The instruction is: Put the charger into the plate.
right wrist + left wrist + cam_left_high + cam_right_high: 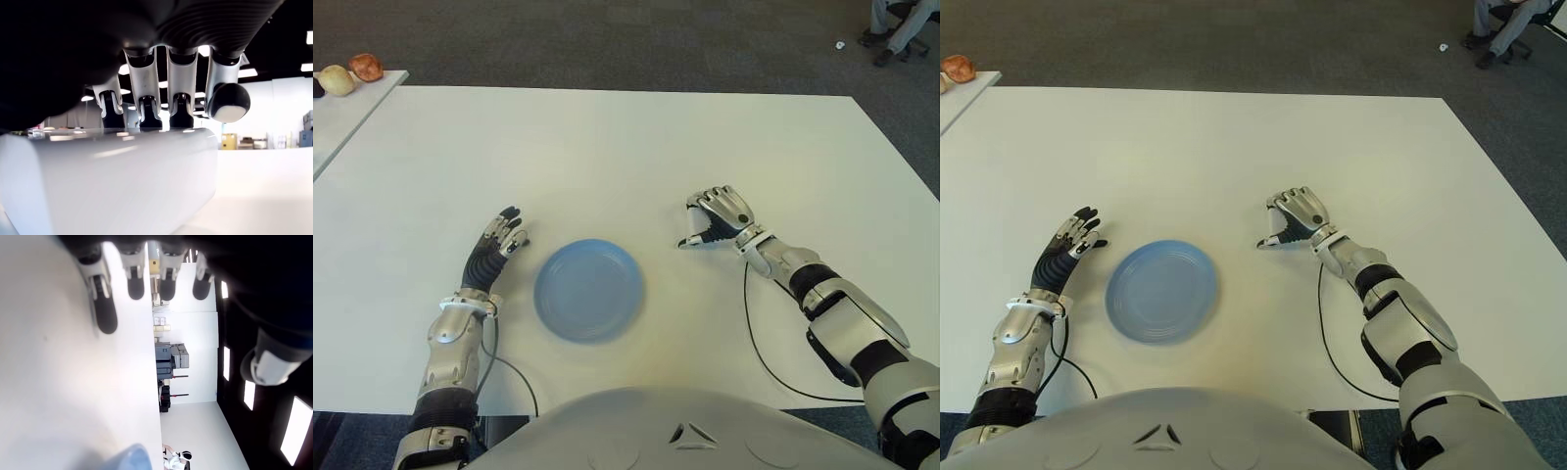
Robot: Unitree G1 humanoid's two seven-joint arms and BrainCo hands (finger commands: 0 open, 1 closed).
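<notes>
The white charger (112,181) fills the right wrist view as a smooth rounded block. My right hand (703,233) is curled over its top, fingertips (149,117) pressed on it and the thumb beside it. In the eye views the hand sits low over the white table (626,147), a short way right of the blue plate (588,289), and partly hides the charger. The plate holds nothing. My left hand (504,235) shows just left of the plate with its fingers (106,313) stretched out and holding nothing.
A side table at the far left carries two round bread-like items (352,73). A person's legs (901,29) show at the far right on the carpet. A thin black cable (754,343) loops on the table under my right forearm.
</notes>
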